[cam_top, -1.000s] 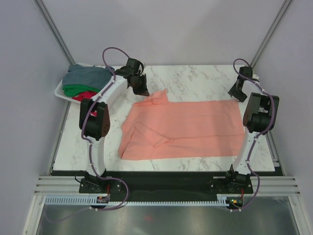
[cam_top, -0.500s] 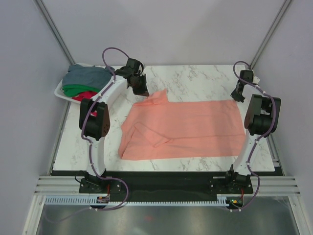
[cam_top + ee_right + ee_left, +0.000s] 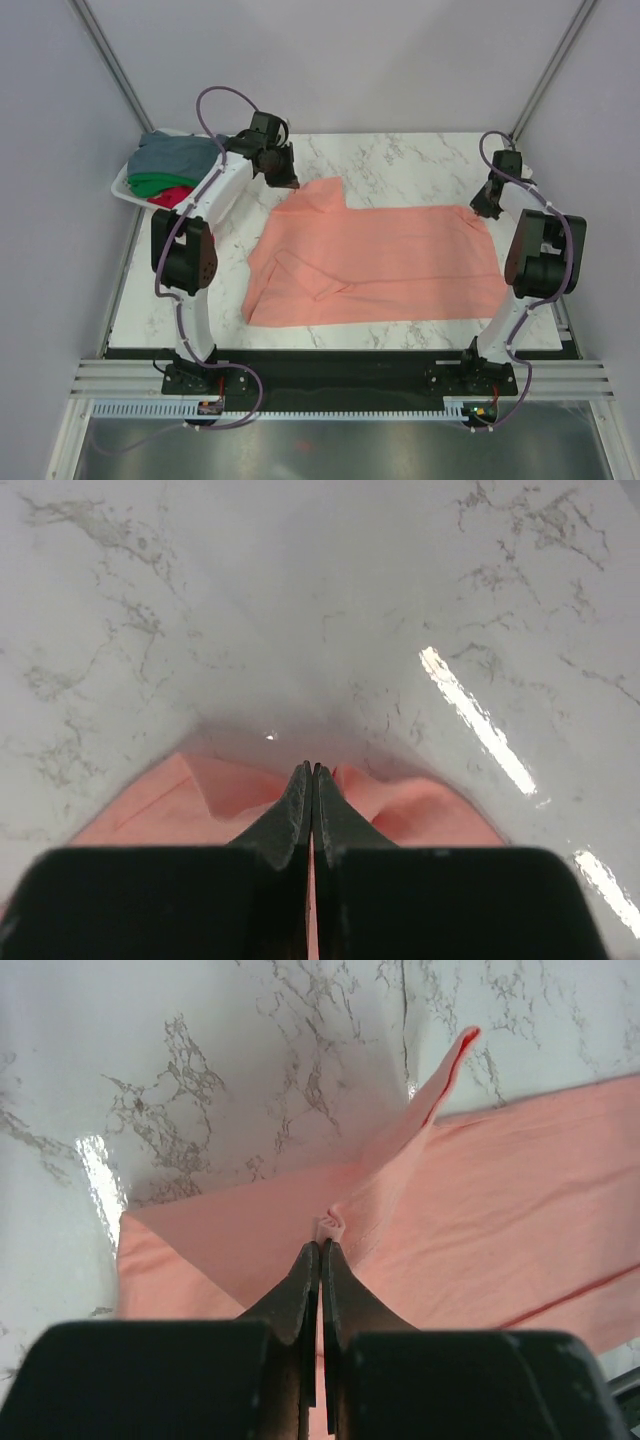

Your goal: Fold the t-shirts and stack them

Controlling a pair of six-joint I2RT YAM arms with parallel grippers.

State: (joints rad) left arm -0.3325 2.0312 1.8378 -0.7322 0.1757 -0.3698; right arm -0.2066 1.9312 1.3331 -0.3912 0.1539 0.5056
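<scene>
From the top external view, the salmon-pink t-shirt (image 3: 385,265) lies spread across the marble table (image 3: 400,160), wider from left to right than from near to far. It sits between the two arms. Creases run through its left half, and its far-left part rises in a small peak. The left gripper (image 3: 285,183) is at that far-left edge, with its fingers clenched. The right gripper (image 3: 482,208) is down at the far-right corner of the same shirt, also clenched. A white basket (image 3: 122,187) stands at the far-left edge of the table, well apart from the spread shirt. It holds a grey-blue t-shirt (image 3: 175,152) at its far end, a green t-shirt (image 3: 150,183) in the middle and a red t-shirt (image 3: 172,196) at its near end, all bunched together.

In the left wrist view, the left gripper (image 3: 320,1247) has its two dark fingers pressed together, pinching a small pucker of the salmon-pink t-shirt (image 3: 480,1180) at their tips. From the pinch a fold of cloth stands up and runs away to a point, and the rest of the shirt lies flat on the table (image 3: 200,1060).

In the right wrist view, the right gripper (image 3: 312,770) has its fingers closed tight. A sliver of pink shows between them lower down. The edge of the salmon-pink t-shirt (image 3: 420,812) bulges up on either side of the tips, and beyond it there is bare table (image 3: 300,600) with bright glints of light.
</scene>
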